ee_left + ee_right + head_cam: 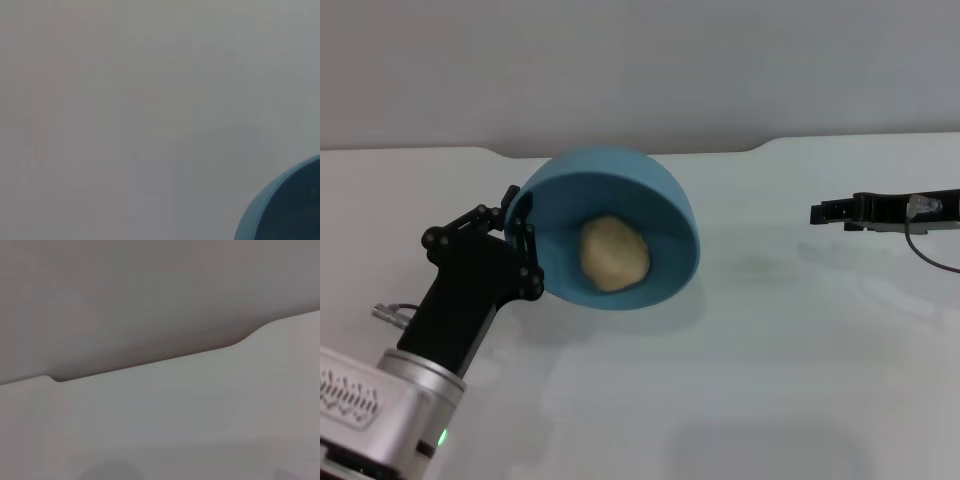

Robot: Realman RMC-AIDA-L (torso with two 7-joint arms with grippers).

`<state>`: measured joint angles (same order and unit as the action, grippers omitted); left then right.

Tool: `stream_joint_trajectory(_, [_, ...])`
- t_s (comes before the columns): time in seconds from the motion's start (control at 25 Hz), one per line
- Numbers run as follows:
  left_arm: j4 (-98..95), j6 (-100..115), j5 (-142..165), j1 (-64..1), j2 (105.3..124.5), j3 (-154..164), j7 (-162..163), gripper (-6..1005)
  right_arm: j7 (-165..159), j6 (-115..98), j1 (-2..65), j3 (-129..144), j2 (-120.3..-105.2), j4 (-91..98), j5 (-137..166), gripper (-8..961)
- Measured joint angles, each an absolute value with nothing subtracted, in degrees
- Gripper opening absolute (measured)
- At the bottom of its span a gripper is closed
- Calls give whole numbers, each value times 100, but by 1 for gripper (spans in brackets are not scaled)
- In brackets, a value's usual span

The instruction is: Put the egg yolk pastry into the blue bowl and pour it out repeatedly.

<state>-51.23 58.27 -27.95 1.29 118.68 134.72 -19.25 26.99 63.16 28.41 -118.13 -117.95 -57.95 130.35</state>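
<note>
Bowl tipped, pastry not yet out.
Left gripper (523,243), jaws clamped on blue bowl (665,215) rim, should roll farther, slowly; egg yolk pastry (614,254) sits inside near the lower lip. Right gripper (830,212) idles far right, jaw state unclear.

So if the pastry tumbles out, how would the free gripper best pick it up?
From above, across its middle. The pastry is a small rounded lump with no handle, now in the tipped bowl held by the left gripper. The right gripper waits aside.

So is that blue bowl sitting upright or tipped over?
Tipped. The left gripper holds the bowl by its rim, opening facing sideways, pastry inside.
</note>
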Motion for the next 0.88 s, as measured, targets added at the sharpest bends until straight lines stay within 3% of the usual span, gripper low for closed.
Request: stream_joint_trajectory(0.88, [-4016, 7375, -4296, -963, 11908, 14486, -1956, 0, 2698, 6318, 2876, -11812, -11832, -5650, 12968, 523])
